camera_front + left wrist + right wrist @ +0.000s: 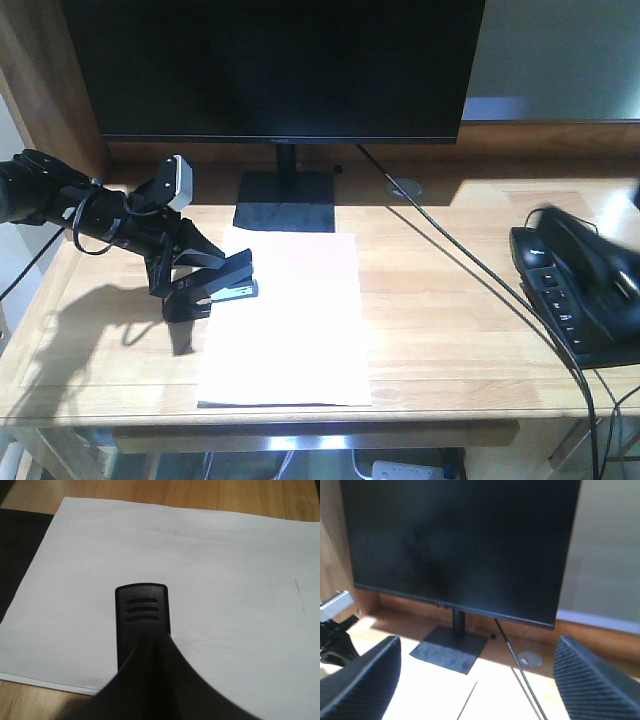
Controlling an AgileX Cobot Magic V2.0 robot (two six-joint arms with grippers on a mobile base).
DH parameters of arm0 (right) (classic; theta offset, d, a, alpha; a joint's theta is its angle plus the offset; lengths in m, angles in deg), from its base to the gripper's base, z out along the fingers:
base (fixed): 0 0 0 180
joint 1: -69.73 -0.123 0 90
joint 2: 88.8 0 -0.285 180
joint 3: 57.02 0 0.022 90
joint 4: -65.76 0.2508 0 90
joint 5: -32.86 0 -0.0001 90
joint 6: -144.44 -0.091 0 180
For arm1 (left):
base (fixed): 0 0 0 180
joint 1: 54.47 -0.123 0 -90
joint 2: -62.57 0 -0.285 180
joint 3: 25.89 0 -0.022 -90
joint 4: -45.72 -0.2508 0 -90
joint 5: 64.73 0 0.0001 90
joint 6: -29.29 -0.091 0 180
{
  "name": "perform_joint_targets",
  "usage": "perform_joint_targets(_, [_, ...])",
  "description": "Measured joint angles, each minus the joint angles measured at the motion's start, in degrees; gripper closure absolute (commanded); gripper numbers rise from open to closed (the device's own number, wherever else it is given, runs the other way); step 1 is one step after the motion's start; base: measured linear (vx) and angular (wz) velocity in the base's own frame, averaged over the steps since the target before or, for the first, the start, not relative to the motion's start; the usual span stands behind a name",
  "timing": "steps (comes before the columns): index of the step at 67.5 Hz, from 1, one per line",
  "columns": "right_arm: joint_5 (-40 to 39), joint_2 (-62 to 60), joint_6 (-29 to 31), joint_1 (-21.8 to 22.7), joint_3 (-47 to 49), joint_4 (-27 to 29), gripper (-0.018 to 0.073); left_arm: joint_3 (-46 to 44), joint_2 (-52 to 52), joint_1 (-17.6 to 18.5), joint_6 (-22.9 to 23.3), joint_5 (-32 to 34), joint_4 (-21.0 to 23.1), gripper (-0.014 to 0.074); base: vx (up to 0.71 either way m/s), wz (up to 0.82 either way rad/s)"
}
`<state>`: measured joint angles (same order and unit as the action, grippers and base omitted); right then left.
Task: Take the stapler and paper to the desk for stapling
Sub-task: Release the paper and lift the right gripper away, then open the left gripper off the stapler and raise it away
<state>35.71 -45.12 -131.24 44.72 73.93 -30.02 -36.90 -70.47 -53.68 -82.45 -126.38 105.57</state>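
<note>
Close under the left gripper (215, 283), pinched between its fingers, the stapler (142, 622) sits over the paper's (290, 320) left edge on the desk (450, 330). Behind stands a monitor (275, 65); a cable (470, 270) crosses rightward. Right gripper (475, 680) spread. No readable writing.

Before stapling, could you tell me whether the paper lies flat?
Flat: the paper lies spread on the desk, no folds visible.

We see hard light washing the paper (285, 320) nearly blank at lower centre of the front view, while the left arm throws a crisp shadow lower left on the table (450, 330). The monitor (275, 65) stays featureless black. The right wrist view looks soft and hazy.
</note>
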Motion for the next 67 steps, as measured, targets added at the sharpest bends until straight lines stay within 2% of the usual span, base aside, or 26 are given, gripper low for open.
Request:
perform_joint_targets(11, [-0.73, -9.56, 0.0, 0.0, -7.52, -0.84, -0.0024, 0.0, 0.0, 0.0, 0.0, 0.0, 0.0, 0.0603, 0.0, 0.0])
perform_joint_targets(29, [-6.39, -19.26, 0.0, 0.0, -16.31, -3.71, -0.0024, 0.0, 0.0, 0.0, 0.0, 0.0, 0.0, 0.0603, 0.0, 0.0])
perform_joint_targets(67, [-6.34, -21.15, 0.0, 0.0, -18.01, -3.81, -0.0024, 0.0, 0.0, 0.0, 0.05, 0.0, 0.0, 0.0603, 0.0, 0.0])
